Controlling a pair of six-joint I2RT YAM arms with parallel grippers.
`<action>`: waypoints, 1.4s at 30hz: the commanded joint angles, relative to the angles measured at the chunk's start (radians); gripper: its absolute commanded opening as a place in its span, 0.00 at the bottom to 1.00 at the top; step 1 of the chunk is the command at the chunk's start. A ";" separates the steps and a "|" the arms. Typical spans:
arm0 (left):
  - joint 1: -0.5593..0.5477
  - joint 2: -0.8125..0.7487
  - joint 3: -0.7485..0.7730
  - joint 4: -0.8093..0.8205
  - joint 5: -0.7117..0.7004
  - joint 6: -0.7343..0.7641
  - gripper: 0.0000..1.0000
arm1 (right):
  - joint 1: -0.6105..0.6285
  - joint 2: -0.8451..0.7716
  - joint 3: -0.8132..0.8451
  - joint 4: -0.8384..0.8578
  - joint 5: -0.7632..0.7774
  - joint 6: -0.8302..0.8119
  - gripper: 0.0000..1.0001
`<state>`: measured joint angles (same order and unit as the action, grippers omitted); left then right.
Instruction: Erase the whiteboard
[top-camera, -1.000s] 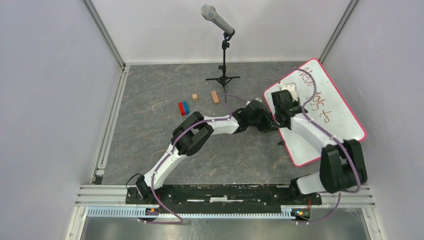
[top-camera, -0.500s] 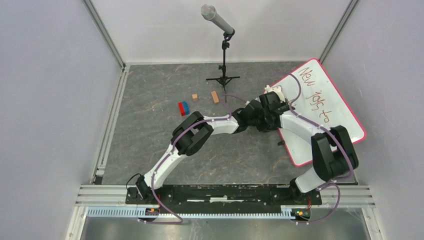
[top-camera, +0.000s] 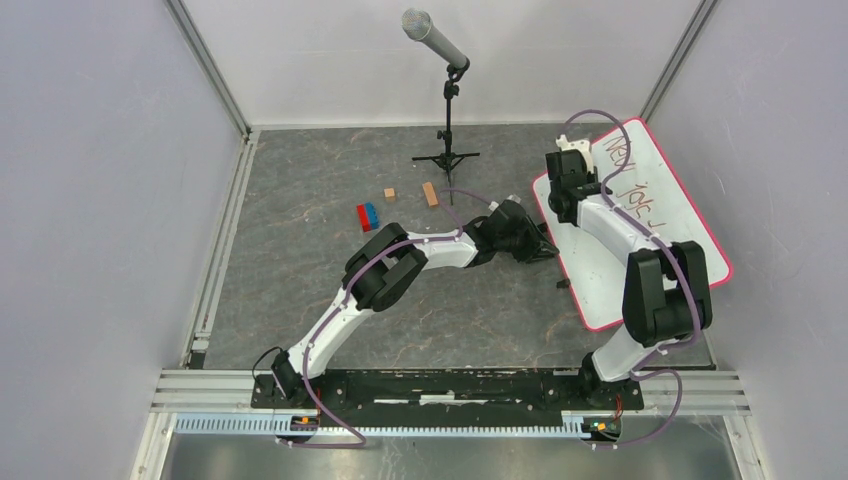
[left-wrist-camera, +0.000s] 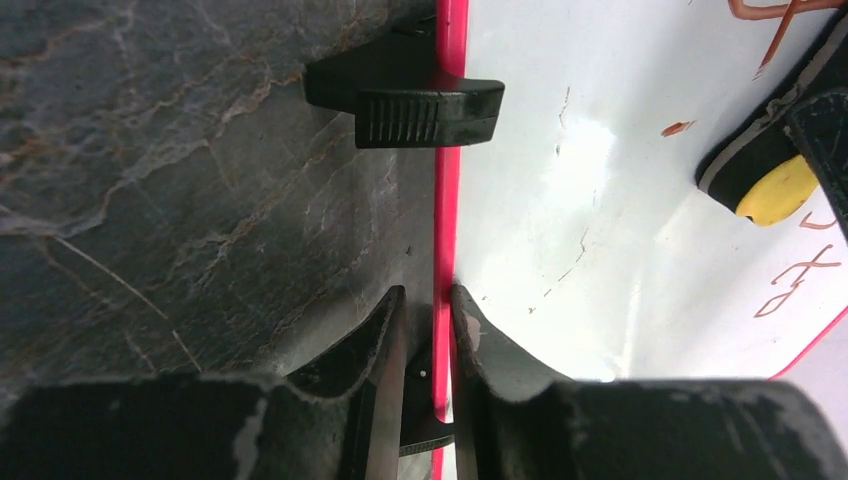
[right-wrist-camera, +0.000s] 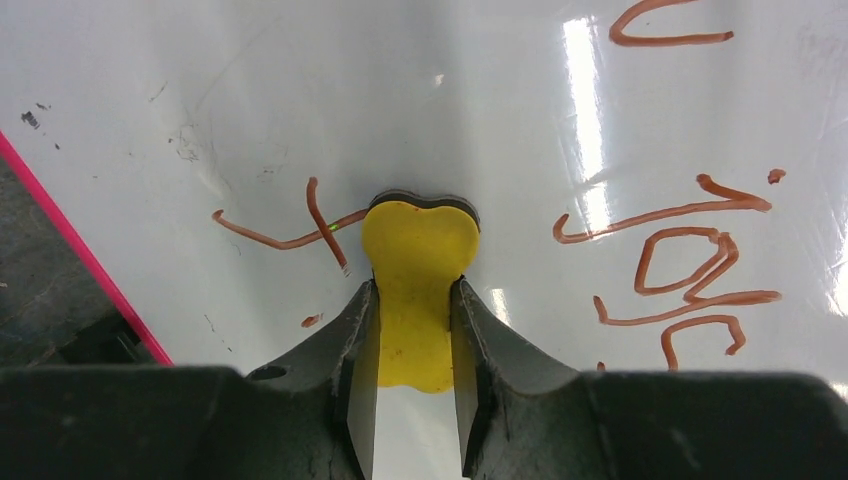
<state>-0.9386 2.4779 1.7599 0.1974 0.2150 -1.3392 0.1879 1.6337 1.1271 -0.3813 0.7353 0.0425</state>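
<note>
- Whiteboard (top-camera: 598, 290) is laid flat by the far right corner of the tabletop. It sits skewed, with its long axis running from the far edge toward the near right.
- Its pink rim (left-wrist-camera: 447, 200) on the left long side is pinched by the left gripper (left-wrist-camera: 428, 330), one finger on the tabletop side and one over the white surface. A black clip (left-wrist-camera: 405, 95) sits on the same rim just beyond.
- A yellow eraser (right-wrist-camera: 418, 235) is gripped by the right gripper (right-wrist-camera: 412, 288), whose fingers are pressed against its two flanks. The eraser's dark felt end appears to be set down on the board between the written lines.
- Red-brown handwriting (right-wrist-camera: 690, 260) not yet wiped is seen on both sides of the eraser. A short stroke touches it on the side toward the pink rim, and the larger letters lie on the other side, toward the board's far right rim.
- The coming stroke is judged to turn on this: the bulk of the writing lies across the board's short axis from the eraser. The right arm alone is placed to reach it, and the left arm is taken up with steadying the board.
- No container is seen on the tabletop.
</note>
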 joint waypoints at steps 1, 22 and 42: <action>0.006 0.058 -0.031 -0.127 -0.100 0.000 0.29 | 0.032 -0.008 -0.092 0.024 0.021 -0.031 0.32; 0.002 0.060 -0.014 -0.151 -0.112 0.002 0.33 | -0.045 0.052 0.121 -0.009 0.075 -0.116 0.38; 0.000 0.062 -0.007 -0.163 -0.118 0.002 0.33 | 0.077 0.201 0.128 0.007 -0.022 -0.069 0.37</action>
<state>-0.9394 2.4779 1.7622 0.1871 0.1806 -1.3396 0.3157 1.8477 1.2171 -0.3462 0.6537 -0.0299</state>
